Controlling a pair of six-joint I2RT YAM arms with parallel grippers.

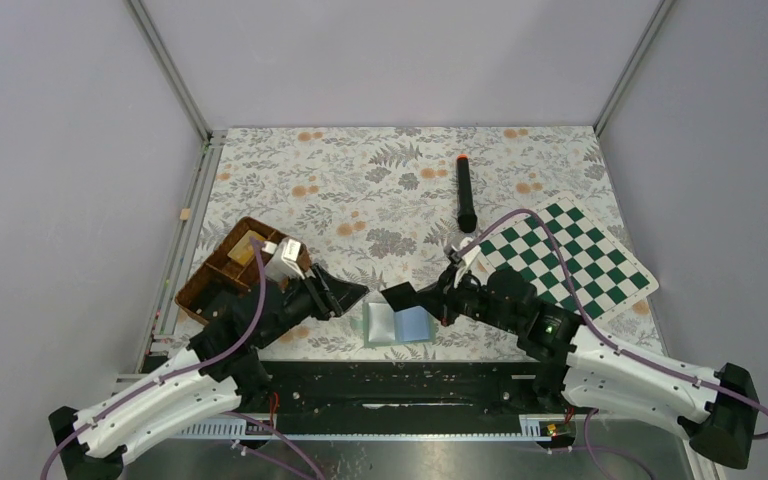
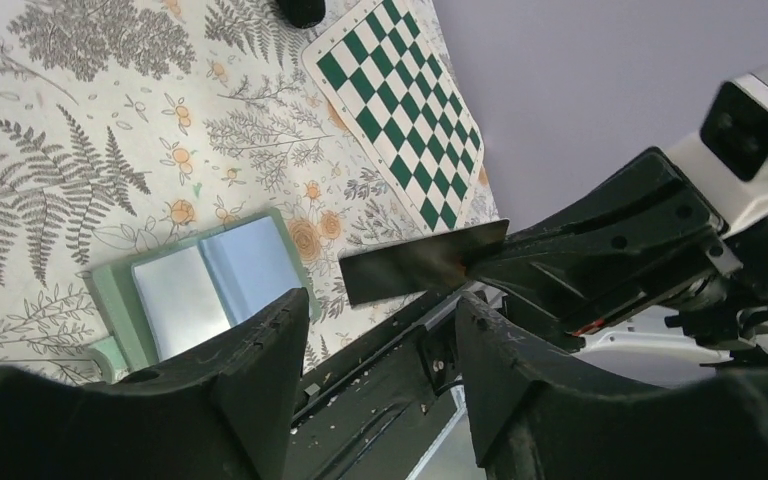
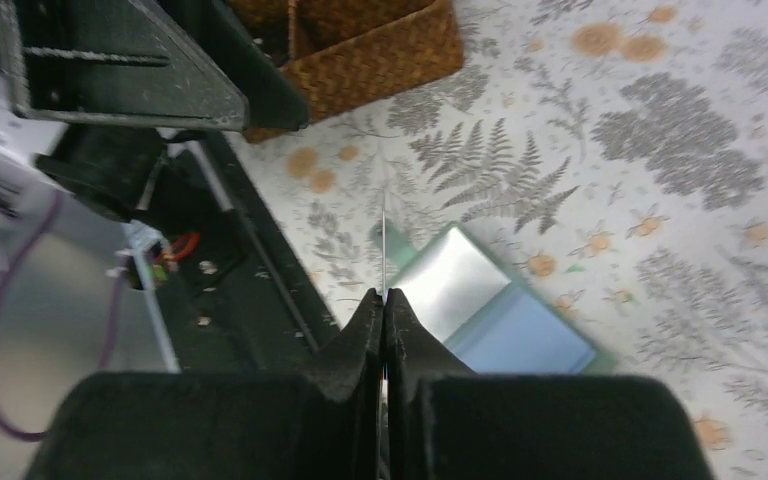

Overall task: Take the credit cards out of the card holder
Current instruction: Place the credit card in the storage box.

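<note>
The card holder lies open and flat near the table's front edge, showing a pale silvery panel and a light blue one. My right gripper is shut on a dark grey credit card, holding it well above the holder. In the left wrist view that card juts out from the right gripper's fingers. The right wrist view shows it edge-on between the closed fingertips, with the holder beneath. My left gripper is open and empty, a little left of the card.
A brown wicker tray holding a tan block stands at the left, just behind my left arm. A green chessboard lies to the right. A black stick with an orange tip lies farther back. A black rail runs along the near edge.
</note>
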